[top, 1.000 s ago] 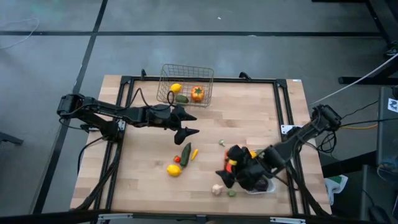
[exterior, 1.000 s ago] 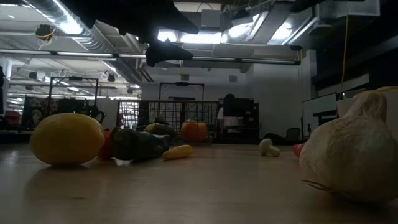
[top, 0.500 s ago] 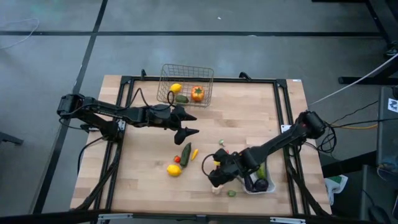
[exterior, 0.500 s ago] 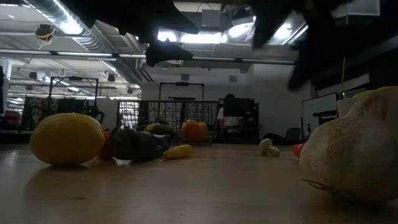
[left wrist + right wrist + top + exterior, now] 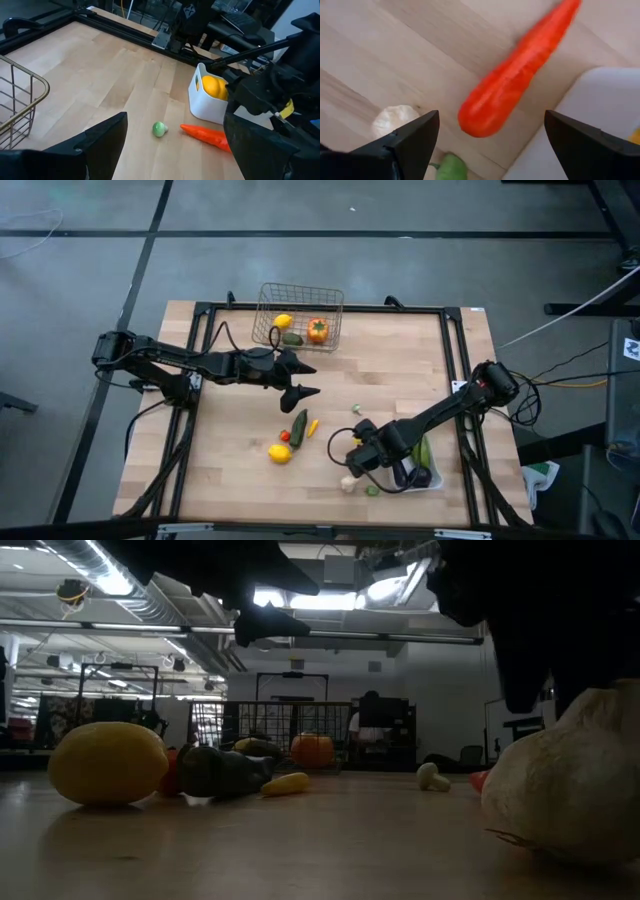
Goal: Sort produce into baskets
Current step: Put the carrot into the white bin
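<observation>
**Right arm lowers beside tray, now over carrot**

Right gripper has moved since the earliest frame: it sat higher up, now it hangs low, left of the white tray, above the carrot and garlic. Fingers spread wide, nothing between them. Left gripper hasn't budged, mid-surface, fingers spread, empty.

Surface: pale wood planks w/ black frame rail round the edge. Room behind: grey floor, dim hall, ceiling strip lights, racks at the back.

Counts, high view: wire basket holds 3 – lemon, orange-yellow pepper, green piece. Loose near centre, 4: lemon, dark cucumber, small yellow piece, red bit. Small green bit lies apart. Tray holds a yellow fruit plus green and dark purple pieces; exact no. can't tell.

No readable writing.
</observation>
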